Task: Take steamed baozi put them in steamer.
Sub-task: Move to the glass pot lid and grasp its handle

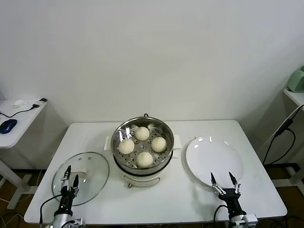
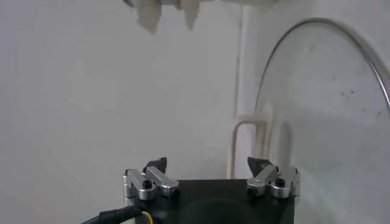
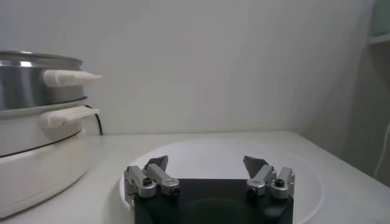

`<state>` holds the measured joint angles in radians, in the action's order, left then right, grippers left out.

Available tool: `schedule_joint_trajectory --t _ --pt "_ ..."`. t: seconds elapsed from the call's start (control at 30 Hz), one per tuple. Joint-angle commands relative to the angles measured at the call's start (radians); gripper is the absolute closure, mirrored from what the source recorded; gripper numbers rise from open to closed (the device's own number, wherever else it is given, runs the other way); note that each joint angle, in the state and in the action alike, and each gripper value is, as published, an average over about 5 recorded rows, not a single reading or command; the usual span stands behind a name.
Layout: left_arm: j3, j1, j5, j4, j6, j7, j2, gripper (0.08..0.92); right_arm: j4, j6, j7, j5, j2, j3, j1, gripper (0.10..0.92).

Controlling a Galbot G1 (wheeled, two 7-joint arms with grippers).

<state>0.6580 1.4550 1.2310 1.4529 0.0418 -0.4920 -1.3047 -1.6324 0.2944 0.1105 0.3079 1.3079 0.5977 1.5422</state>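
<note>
- From my head camera both arms are cut off at the near edge; only the left gripper (image 1: pixel 69 179) and right gripper (image 1: pixel 224 183) show.
- The left wrist camera gives me just part of the glass lid (image 2: pixel 329 115) and bare bench, but the lid's handle is easy to make out there.
- The right wrist camera crops the steamer (image 3: pixel 36 122) on one side; its inside is hidden from that angle.
- Four steamed baozi (image 1: pixel 142 133) sit on the perforated tray inside the steamer (image 1: pixel 142 145), at the middle of the bench (image 1: pixel 90 130). They are smooth, domed, cream-white, close together.
- Left gripper (image 2: pixel 210 176) hovers over the middle of the glass lid (image 1: pixel 80 176), jaws spread wide, holding nothing.
- Right gripper (image 3: pixel 209 176) hovers at the near edge of the white plate (image 1: pixel 213 159), jaws spread wide, also holding nothing.
- The plate (image 3: pixel 304 176) lies right of the steamer, the lid to its left.
- The bench is white, against a plain white wall; a side table with a blue mouse (image 1: pixel 8 125) stands far left.
</note>
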Motion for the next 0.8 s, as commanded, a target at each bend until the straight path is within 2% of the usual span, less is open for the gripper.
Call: schedule_joint_trajectory --t 0.03,0.27,0.43,0.8 --pt "0.004 -0.021 0.05 -0.029 -0.01 -0.013 -0.011 0.177 -0.028 -0.003 0.003 -0.008 0.005 0.008 0.029 0.203" --pt "-0.006 -0.062 0.033 -0.069 -0.007 0.014 0.021 0.177 -0.024 -0.001 0.007 -0.016 0.008 0.008 0.029 0.203" --pt "-0.014 -0.063 0.011 -0.046 -0.009 0.03 0.031 0.204 -0.011 0.004 0.015 -0.028 0.009 0.004 0.024 0.203" --pt "-0.022 -0.036 -0.026 0.013 -0.042 0.079 0.047 0.501 0.002 0.007 0.022 -0.032 0.004 0.002 0.018 0.203"
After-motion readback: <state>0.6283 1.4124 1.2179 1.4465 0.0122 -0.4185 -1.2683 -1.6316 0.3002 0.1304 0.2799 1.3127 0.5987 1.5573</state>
